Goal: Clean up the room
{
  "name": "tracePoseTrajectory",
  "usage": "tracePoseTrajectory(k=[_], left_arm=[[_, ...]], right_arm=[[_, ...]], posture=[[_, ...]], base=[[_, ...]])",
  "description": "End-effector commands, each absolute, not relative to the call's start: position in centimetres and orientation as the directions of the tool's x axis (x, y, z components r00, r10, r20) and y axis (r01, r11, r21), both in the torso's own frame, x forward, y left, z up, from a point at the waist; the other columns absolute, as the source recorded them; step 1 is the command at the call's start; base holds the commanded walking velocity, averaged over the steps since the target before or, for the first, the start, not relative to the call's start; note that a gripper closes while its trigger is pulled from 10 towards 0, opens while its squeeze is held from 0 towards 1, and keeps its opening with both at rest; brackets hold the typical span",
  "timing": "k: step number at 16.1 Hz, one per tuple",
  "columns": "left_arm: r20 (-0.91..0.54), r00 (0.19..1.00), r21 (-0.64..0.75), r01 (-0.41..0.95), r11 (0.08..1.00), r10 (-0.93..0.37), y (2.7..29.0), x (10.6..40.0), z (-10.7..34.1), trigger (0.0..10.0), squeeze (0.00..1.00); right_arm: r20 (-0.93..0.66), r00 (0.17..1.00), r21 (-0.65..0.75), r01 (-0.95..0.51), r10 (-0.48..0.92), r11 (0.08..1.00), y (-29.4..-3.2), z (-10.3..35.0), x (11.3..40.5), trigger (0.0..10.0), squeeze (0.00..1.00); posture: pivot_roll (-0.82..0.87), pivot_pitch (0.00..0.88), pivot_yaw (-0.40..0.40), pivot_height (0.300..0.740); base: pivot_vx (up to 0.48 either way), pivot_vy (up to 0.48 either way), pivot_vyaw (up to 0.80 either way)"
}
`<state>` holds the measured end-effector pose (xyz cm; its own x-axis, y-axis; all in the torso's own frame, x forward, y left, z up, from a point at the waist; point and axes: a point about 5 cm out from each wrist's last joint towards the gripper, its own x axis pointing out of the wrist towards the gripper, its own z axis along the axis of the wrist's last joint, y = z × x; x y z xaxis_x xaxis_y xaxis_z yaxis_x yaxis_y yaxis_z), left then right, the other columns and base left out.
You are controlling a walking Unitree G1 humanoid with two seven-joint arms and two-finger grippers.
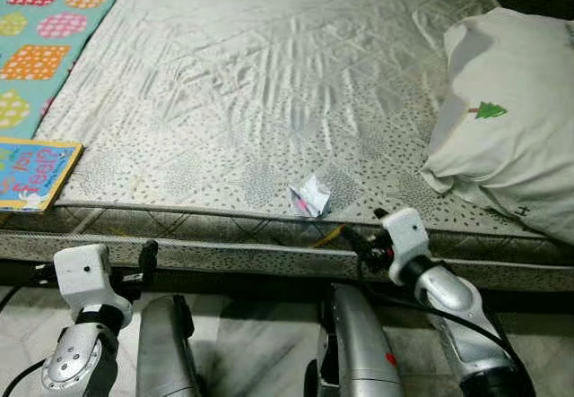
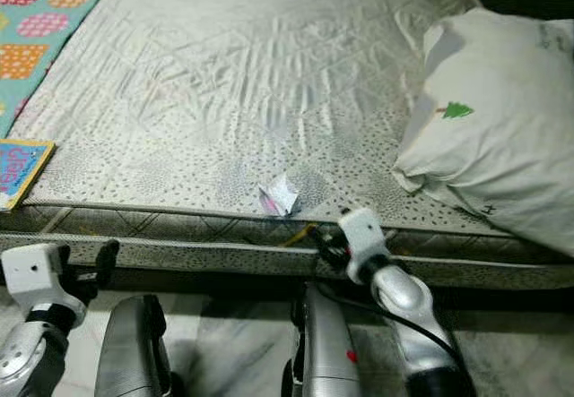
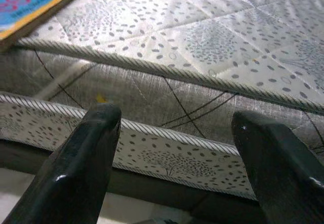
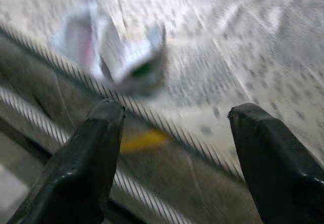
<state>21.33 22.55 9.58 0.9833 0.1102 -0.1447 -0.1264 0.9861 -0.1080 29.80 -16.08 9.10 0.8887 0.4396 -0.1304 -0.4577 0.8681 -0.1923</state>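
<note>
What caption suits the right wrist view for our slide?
Open right gripper approaching a crumpled wrapper near the mattress edge.

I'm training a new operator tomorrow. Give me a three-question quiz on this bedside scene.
1. True or false: the crumpled wrapper lies near the mattress edge.
2. Which gripper is nearest the wrapper: A) left gripper B) right gripper?
3. Fill in: the children's book lies at the mattress's front ___ corner.

Key: 1 true; 2 B; 3 left. Both grippers' jaws are open and empty. A pillow rests on the mattress's right.
</note>
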Motion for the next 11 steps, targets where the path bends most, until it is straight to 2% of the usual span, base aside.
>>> tracePoseTrajectory(k=[1,4,7,11], left_arm=[[-0.140,0.984,-0.100,-0.128,0.987,0.113,23.0,20.8,10.1,10.0,0.00],[-0.145,0.982,-0.069,-0.130,0.989,0.119,23.7,19.6,10.6,10.0,0.00],[-0.149,0.975,-0.037,-0.173,0.984,0.165,24.8,18.2,11.2,10.0,0.00],[-0.150,0.973,-0.031,-0.181,0.983,0.175,25.0,17.8,11.4,10.0,0.00]], right_arm=[[-0.077,0.890,-0.183,-0.456,0.450,0.871,-15.4,10.6,30.4,10.0,0.00],[-0.041,0.868,-0.126,-0.495,0.494,0.860,-13.2,11.5,31.0,10.0,0.00],[-0.064,0.835,-0.140,-0.550,0.547,0.823,-10.4,10.7,31.0,10.0,0.00],[-0.068,0.831,-0.144,-0.555,0.551,0.819,-9.6,10.4,30.7,10.0,0.00]], posture=[[0.03,0.230,-0.060,0.503],[0.08,0.245,-0.065,0.503],[0.13,0.245,-0.078,0.503],[0.14,0.246,-0.086,0.503]], base=[[0.000,0.000,0.00],[0.000,0.000,0.00],[0.000,0.000,0.00],[0.000,0.000,0.00]])
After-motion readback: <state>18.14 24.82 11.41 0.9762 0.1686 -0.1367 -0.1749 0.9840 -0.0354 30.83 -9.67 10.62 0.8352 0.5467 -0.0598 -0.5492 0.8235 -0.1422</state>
